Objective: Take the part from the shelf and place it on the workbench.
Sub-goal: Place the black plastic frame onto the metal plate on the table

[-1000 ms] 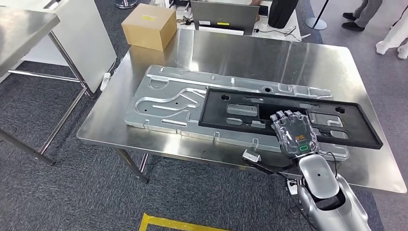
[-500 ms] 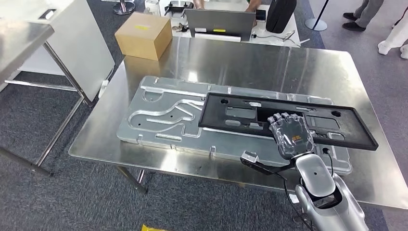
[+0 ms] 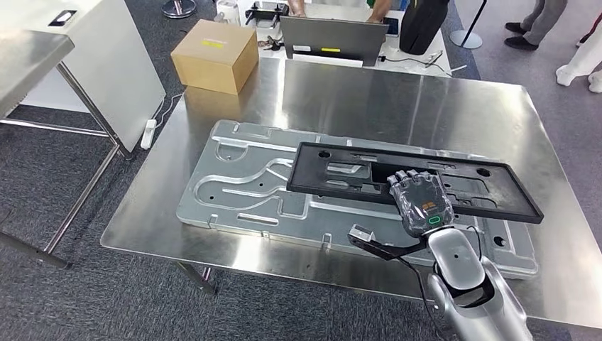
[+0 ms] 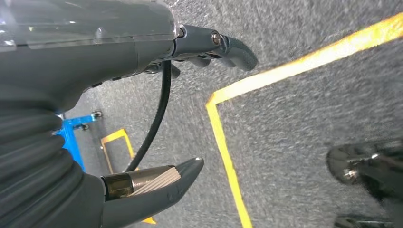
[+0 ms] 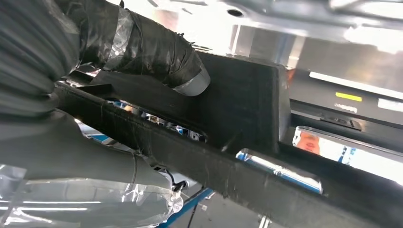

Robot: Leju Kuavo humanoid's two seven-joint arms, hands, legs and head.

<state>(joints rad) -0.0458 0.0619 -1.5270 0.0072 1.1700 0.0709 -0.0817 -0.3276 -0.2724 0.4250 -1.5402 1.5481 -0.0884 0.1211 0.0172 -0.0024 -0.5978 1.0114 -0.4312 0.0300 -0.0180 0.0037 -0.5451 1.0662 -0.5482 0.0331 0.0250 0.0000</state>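
Part: the long flat black plastic frame (image 3: 415,181) sits a bit further left over the shiny silver metal plate (image 3: 241,188) than a moment ago.
Right hand (image 3: 420,202): fingers curled tight round the frame's near edge.
Left hand (image 4: 157,190): hangs by the floor, fingers apart, holding nothing.
Meaning: nearly on the steel workbench (image 3: 397,85); probably lower, then let go.

right hand (image 5: 95,90) grips black part (image 5: 237,118), taped fingers (image 5: 157,52) wrapped over its edge; shiny metal behind

We see dark grey carpet (image 3: 64,298) all round, yellow tape lines (image 4: 228,156) marked on it. At ten o'clock stands a steel table (image 3: 28,53) beside a white panel (image 3: 124,64); at twelve o'clock, a cluttered desk (image 3: 426,53).
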